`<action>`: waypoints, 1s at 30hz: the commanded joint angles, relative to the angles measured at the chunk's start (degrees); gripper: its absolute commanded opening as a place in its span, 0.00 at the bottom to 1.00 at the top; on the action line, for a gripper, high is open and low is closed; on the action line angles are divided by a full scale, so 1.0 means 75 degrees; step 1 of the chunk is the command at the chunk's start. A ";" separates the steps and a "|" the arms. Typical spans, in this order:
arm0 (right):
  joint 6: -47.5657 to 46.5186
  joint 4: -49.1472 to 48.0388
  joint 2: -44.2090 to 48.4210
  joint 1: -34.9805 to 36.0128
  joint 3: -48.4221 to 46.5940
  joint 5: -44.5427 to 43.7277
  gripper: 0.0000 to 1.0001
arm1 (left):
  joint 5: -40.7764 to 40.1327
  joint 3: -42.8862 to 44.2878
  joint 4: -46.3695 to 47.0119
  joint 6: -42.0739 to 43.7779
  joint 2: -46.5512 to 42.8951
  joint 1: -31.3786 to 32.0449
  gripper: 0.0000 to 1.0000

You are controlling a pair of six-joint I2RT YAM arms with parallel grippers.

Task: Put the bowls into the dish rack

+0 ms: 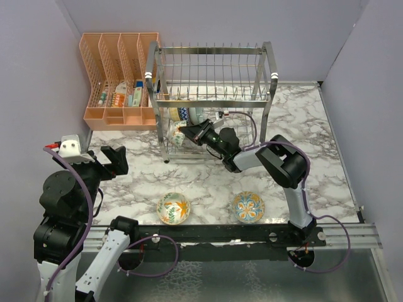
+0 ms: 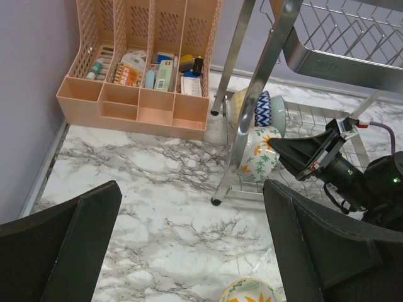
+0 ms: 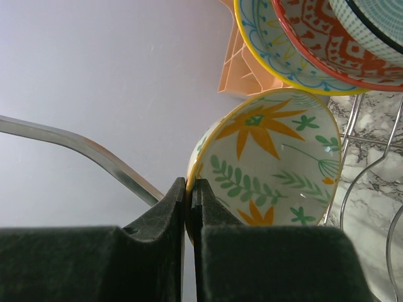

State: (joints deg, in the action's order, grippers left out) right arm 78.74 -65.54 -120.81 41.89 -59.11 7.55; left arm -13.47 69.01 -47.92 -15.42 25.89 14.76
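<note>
Though on dish rack, lettering unreadable.

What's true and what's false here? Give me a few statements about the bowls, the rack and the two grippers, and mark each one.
1. The right gripper has its fingers pinched on the rim of the orange-flower bowl. True.
2. The left gripper is holding a bowl. False: its fingers stand wide apart with nothing between them.
3. Two bowls, the leaf-patterned bowl and the blue-and-orange bowl, sit on the marble table near the arm bases. True.
4. In the top view, the peach organizer stands to the right of the dish rack. False: it stands to the rack's left, against the back wall.
</note>
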 commanded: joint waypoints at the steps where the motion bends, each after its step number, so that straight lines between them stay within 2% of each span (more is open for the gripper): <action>1: -0.0464 0.0050 -0.0010 -0.0051 -0.0521 -0.0019 0.01 | -0.0195 0.0096 -0.0018 0.0091 -0.0019 0.0045 0.99; 7: -0.0621 0.0337 -0.0264 -0.0057 -0.0786 0.0201 0.01 | -0.0193 0.0103 -0.0022 0.0094 -0.0034 0.0054 0.99; 18: -0.0689 0.0412 -0.0001 -0.0054 -0.0355 0.0064 0.01 | -0.0267 0.0113 -0.0051 0.0095 -0.0057 0.0105 0.99; 27: -0.1534 0.1404 0.0423 -0.0054 -0.0460 -0.0014 0.01 | -0.0242 0.0156 -0.0021 0.0073 -0.0042 0.0098 0.99; 30: -0.1755 0.1657 0.0497 -0.0060 -0.0514 -0.0017 0.06 | -0.0242 0.0167 -0.0027 0.0069 -0.0041 0.0100 0.99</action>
State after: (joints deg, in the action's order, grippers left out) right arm 70.22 -56.82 -119.72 41.89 -61.80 9.61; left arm -14.17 69.01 -48.53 -15.44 25.87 15.25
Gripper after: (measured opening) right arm 0.055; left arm 0.993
